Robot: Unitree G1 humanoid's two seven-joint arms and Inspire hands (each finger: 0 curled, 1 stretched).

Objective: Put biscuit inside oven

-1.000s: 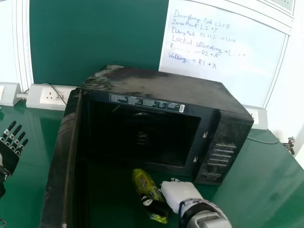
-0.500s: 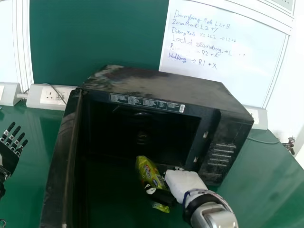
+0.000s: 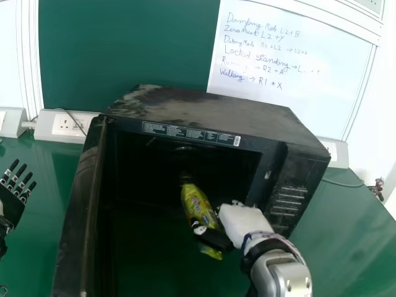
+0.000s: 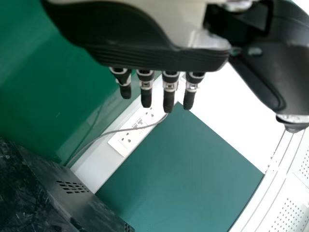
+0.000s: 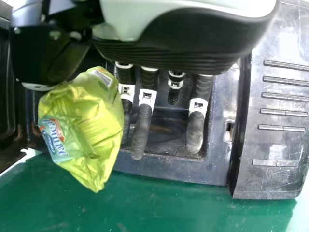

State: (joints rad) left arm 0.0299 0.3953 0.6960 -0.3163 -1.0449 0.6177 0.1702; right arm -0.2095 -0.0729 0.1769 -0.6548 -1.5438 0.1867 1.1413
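Observation:
My right hand [image 3: 238, 224] is at the front opening of the black oven [image 3: 210, 120], whose door [image 3: 79, 210] stands open at the left. It grips the yellow-green biscuit packet [image 3: 197, 210] between thumb and fingers; the packet's far end reaches the dark cavity. In the right wrist view, the packet [image 5: 87, 125] is held against the fingers of my right hand [image 5: 145, 111], with the oven behind. My left hand [image 3: 13, 198] is idle at the left edge with fingers straight; in the left wrist view the hand [image 4: 154, 58] holds nothing.
The oven stands on a green table [image 3: 337, 229] in front of a green board [image 3: 130, 49] and a whiteboard [image 3: 297, 74]. Wall sockets [image 3: 67, 125] with a cable are behind it to the left. The open door forms an upright wall left of the right hand.
My right hand has moved up, forward and slightly right with the packet, whose far end now reaches the oven's cavity. The left hand has kept still.

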